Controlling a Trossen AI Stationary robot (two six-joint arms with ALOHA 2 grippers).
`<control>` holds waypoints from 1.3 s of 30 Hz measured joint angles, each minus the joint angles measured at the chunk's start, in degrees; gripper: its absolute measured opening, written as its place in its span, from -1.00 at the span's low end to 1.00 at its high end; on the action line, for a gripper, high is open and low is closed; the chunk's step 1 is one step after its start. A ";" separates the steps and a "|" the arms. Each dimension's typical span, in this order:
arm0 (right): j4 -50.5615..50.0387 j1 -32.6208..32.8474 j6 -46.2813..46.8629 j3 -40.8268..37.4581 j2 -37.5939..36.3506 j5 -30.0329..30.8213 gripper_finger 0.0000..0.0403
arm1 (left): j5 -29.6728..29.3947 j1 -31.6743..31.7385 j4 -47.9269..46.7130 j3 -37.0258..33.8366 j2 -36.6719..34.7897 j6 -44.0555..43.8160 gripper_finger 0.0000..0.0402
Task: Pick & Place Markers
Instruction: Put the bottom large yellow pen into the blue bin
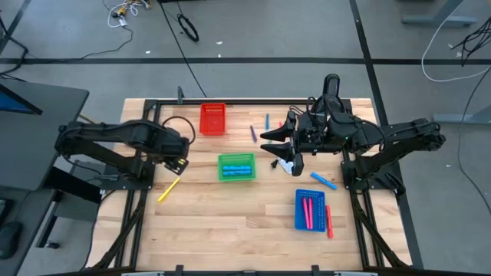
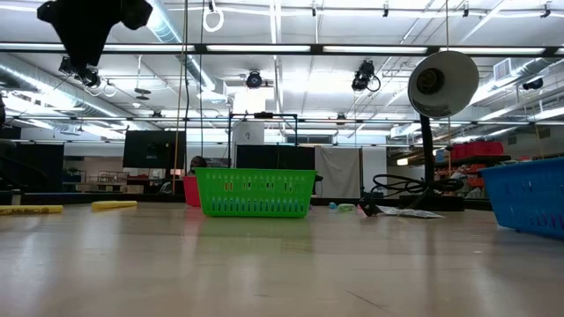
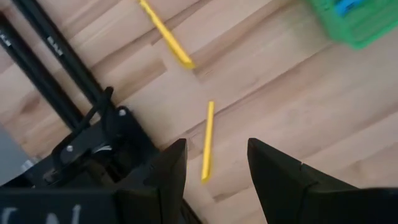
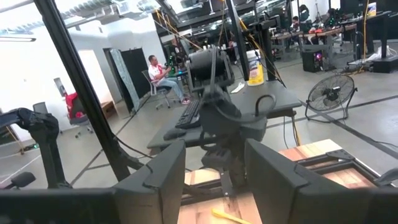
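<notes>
Wooden bench (image 1: 230, 215): left gripper (image 3: 214, 171), jaws parted and empty, hung above a yellow marker (image 3: 207, 142) near the left edge; a skewed descent might nudge it away.

Red tray (image 1: 212, 119), green tray (image 1: 235, 167), blue tray (image 1: 310, 210) on table (image 1: 222, 222).

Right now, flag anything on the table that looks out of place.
Several markers lie loose outside the trays: a yellow marker left of the green tray, a blue marker above the blue tray, and a red marker against that tray's right side.
</notes>
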 joint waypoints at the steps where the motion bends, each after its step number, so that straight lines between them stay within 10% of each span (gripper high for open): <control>1: -0.02 0.00 -0.13 0.00 0.00 -0.02 -0.17 | 0.00 0.00 0.04 -0.77 0.00 0.02 -0.12; 39: -2.14 -0.04 -1.23 0.00 0.00 0.13 -0.17 | 9.79 -0.57 35.31 -37.42 0.02 1.90 -0.12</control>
